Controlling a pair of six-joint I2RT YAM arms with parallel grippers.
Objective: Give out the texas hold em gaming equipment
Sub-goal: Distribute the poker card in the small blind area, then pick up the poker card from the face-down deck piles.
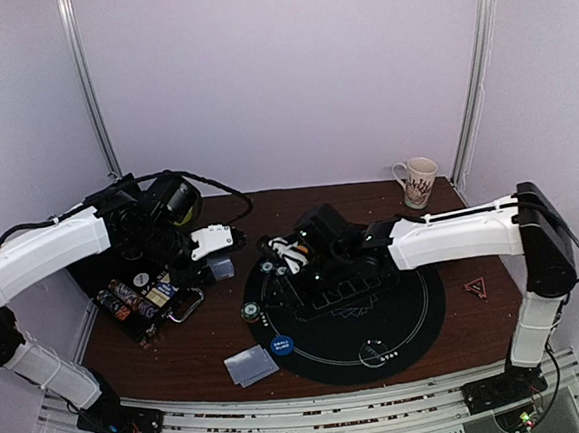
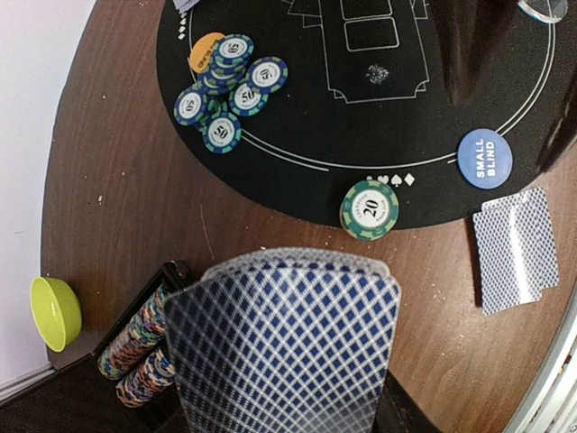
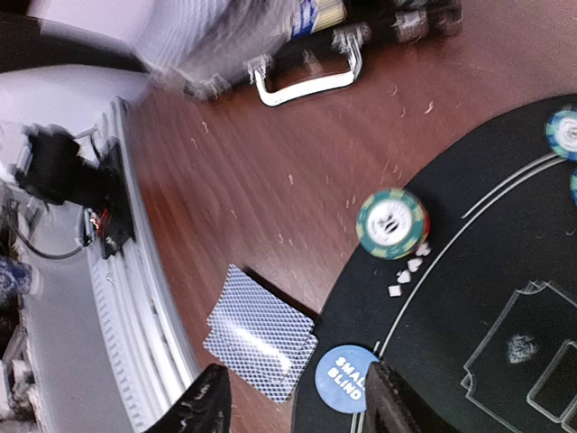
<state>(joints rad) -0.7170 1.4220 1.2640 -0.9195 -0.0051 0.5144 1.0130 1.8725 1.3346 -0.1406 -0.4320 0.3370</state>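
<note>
A deck (image 2: 284, 343) of blue-lattice-backed cards, backs to the camera, fills the near part of the left wrist view, clamped in the left gripper (image 1: 217, 254) above the wooden table (image 2: 117, 180), beside the open chip case (image 2: 140, 352). Two more cards (image 2: 514, 248) lie face down and overlapping on the wood just off the black mat (image 2: 397, 108). Beside them, just inside the mat's rim, sits the blue "small blind" disc (image 2: 484, 159). A green chip (image 2: 369, 209) marked 20 lies on the mat's edge, and a heap of blue chips (image 2: 225, 90) marked 50 partly covers an orange disc (image 2: 203, 50). The right gripper (image 3: 297, 410) hangs spread and empty over the blue disc. A green bowl (image 2: 54, 311) stands at the table's edge
</note>
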